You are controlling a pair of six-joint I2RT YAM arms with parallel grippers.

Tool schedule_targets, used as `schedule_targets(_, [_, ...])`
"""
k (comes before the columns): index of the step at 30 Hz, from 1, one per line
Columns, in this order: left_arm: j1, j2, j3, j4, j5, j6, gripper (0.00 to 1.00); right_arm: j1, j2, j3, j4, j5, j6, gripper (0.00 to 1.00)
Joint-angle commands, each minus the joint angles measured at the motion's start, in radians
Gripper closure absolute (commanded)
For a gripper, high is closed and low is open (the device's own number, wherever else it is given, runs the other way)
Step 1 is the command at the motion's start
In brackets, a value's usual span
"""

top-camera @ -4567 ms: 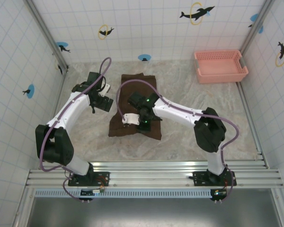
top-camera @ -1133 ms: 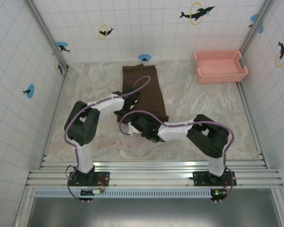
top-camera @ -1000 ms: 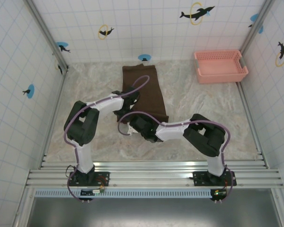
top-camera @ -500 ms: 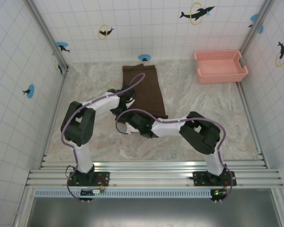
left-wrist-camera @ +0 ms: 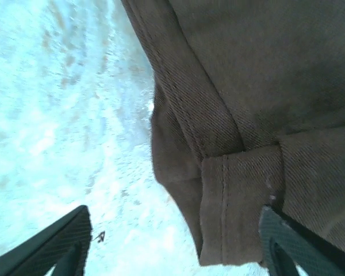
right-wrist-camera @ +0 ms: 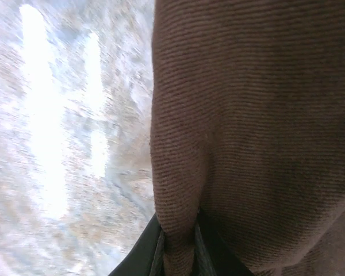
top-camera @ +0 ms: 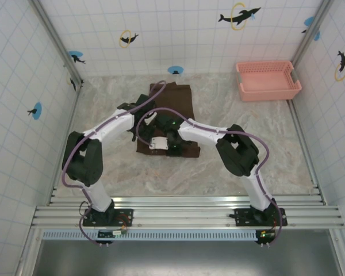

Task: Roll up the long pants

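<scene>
The long pants (top-camera: 178, 100) lie on the surface (top-camera: 247, 144) with their long axis running from the far wall toward the arms, and the near end is bunched under both wrists. The right gripper (right-wrist-camera: 178, 253) has its jaws clenched on a fold of the cloth, which spreads straight ahead of them. The left gripper (left-wrist-camera: 173, 238) has its jaws released, spread either side of a stitched hem corner. Rolling would likely travel along that long axis, and both arms look equally near.
</scene>
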Motion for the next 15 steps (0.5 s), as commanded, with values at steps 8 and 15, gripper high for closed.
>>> schedule_targets(8, [0.058, -0.230, -0.012, -0.054, -0.035, 0.058, 0.14, -0.151, 0.060, 0.066, -0.188, -0.696, 0.263, 0.83])
schedule_targets(15, [0.057, -0.317, -0.098, 0.011, 0.024, 0.098, 0.14, -0.218, 0.120, 0.122, -0.196, -1.096, 0.449, 0.83])
